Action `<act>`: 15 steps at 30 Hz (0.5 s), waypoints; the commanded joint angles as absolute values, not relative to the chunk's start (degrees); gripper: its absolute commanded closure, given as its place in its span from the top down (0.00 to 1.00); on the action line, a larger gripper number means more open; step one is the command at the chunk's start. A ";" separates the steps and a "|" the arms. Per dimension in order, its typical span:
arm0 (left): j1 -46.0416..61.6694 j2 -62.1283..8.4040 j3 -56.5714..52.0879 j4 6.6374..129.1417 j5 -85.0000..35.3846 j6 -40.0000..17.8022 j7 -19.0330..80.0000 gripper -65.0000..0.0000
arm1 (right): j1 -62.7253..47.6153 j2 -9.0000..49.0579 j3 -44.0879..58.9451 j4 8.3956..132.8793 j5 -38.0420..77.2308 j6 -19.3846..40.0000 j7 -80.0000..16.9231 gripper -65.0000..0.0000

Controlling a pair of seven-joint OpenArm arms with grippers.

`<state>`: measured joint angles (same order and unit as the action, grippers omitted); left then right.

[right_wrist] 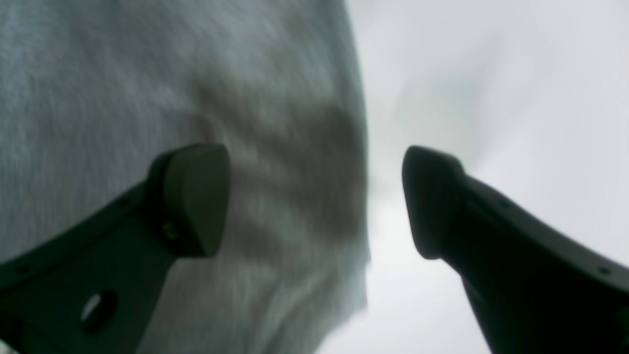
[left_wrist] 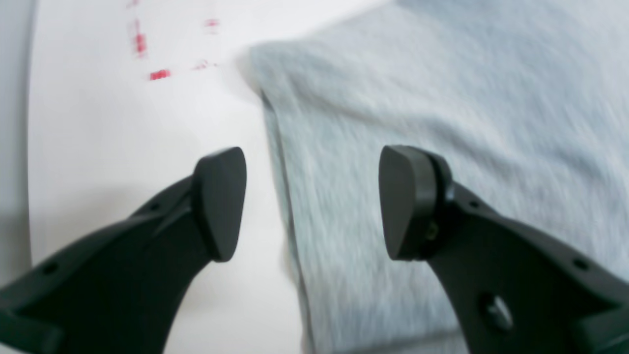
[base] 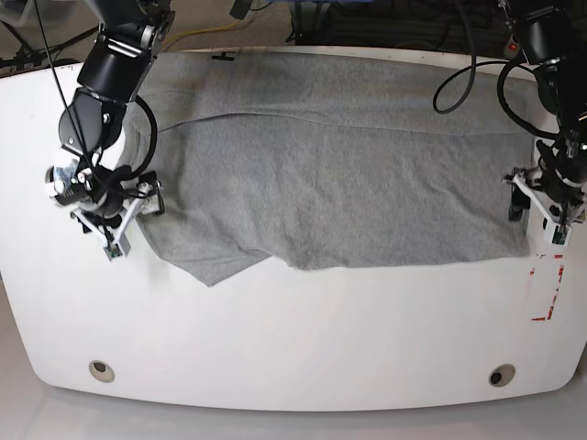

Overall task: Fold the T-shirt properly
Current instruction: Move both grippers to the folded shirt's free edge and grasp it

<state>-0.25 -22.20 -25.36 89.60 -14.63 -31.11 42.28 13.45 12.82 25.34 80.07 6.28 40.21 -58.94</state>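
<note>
The heather-grey T-shirt (base: 339, 174) lies spread across the white table (base: 293, 339), with one layer folded over along its far side. No lettering or label shows. My left gripper (left_wrist: 314, 204) is open and empty, and straddles the shirt's edge (left_wrist: 285, 196); one finger is over bare table, the other over cloth. In the base view it (base: 537, 211) is at the shirt's right end. My right gripper (right_wrist: 312, 199) is open and empty, and straddles the shirt's other edge (right_wrist: 363, 196). In the base view it (base: 128, 218) is at the shirt's left end.
Red tape marks (base: 548, 289) sit on the table near the shirt's right front corner and also show in the left wrist view (left_wrist: 159, 74). Two round holes (base: 102, 370) (base: 501, 375) lie near the table's front edge. Cables hang behind the left arm (base: 477, 73).
</note>
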 commanded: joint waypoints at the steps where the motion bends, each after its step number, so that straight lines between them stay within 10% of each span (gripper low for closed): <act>1: -2.42 -23.16 -24.75 88.57 -15.52 -28.79 38.37 0.60 | 17.36 13.85 23.87 74.86 5.58 40.00 -55.08 0.80; 15: -6.90 -23.16 -21.67 82.07 -15.60 -24.75 35.30 0.60 | 33.89 17.36 22.02 42.68 0.66 40.00 -37.05 0.80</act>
